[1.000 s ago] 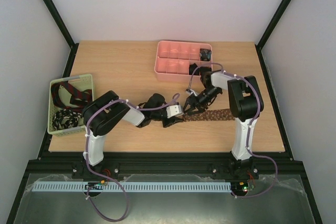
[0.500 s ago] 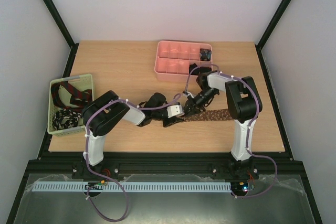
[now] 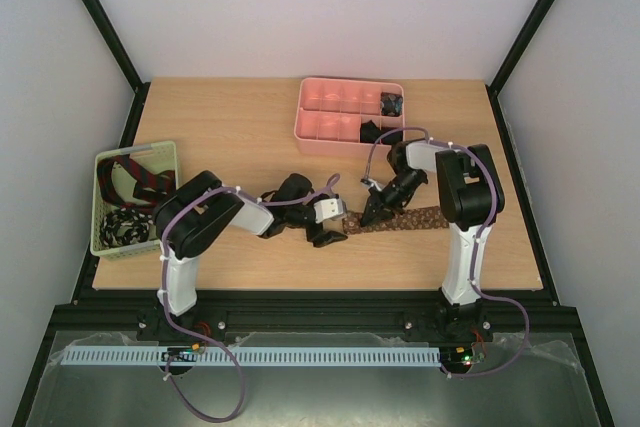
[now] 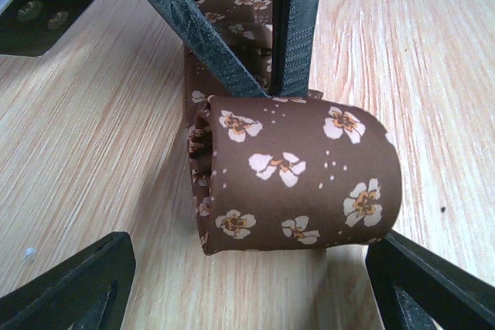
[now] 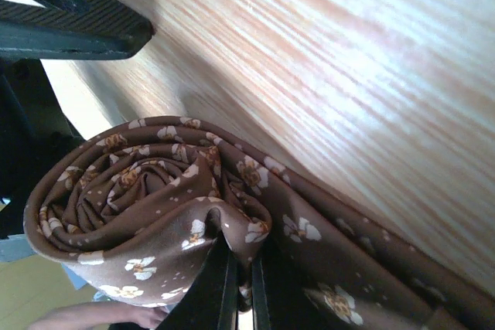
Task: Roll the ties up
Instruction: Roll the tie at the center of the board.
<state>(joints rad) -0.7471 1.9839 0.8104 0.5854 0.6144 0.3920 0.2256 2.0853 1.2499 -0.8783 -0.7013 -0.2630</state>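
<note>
While the right gripper [image 5: 241,268] pinched shut on the rolled end of the brown tie [image 4: 298,187], mid-frame in the top view, the left gripper [image 4: 251,287] stood wide open, fingers either side of the roll, not touching it.

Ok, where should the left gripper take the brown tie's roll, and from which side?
Probably across the two spiral ends of the roll, coming from the rolled front, opposite the flat tail. The open left gripper straddles that width, and the right gripper, shut on the roll's layers, occupies the tail side.
</note>
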